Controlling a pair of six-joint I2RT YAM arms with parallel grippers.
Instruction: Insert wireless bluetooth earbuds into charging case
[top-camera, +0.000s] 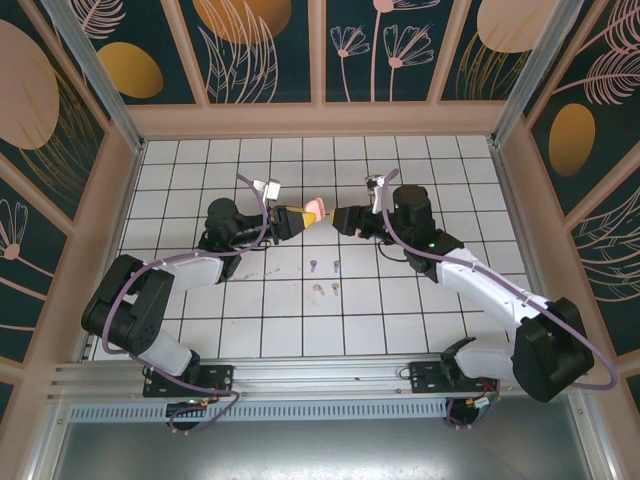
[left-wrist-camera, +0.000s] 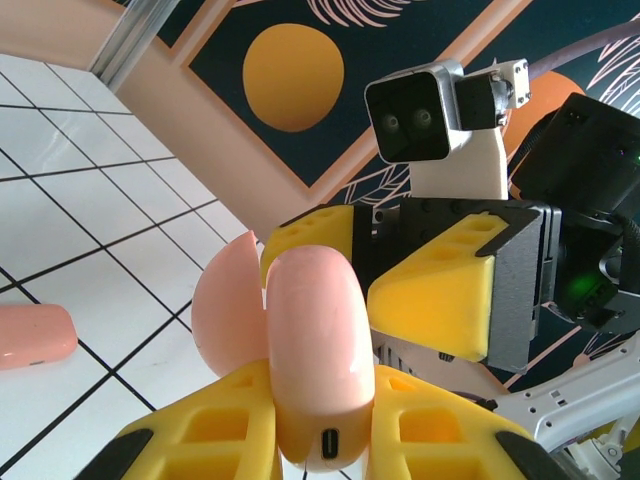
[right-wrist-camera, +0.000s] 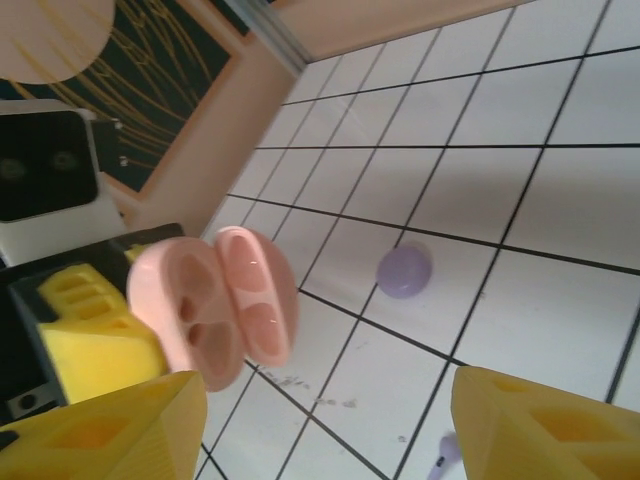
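I see my left gripper (top-camera: 303, 216) pinching the open pink charging case (top-camera: 316, 209), my right gripper (top-camera: 338, 218) spread wide facing it, lilac earbuds (top-camera: 314, 265) on the tiles (top-camera: 200, 170) nearby.

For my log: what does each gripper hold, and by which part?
The left gripper holds the open pink case by its base sides; the right gripper is open, holding nothing.
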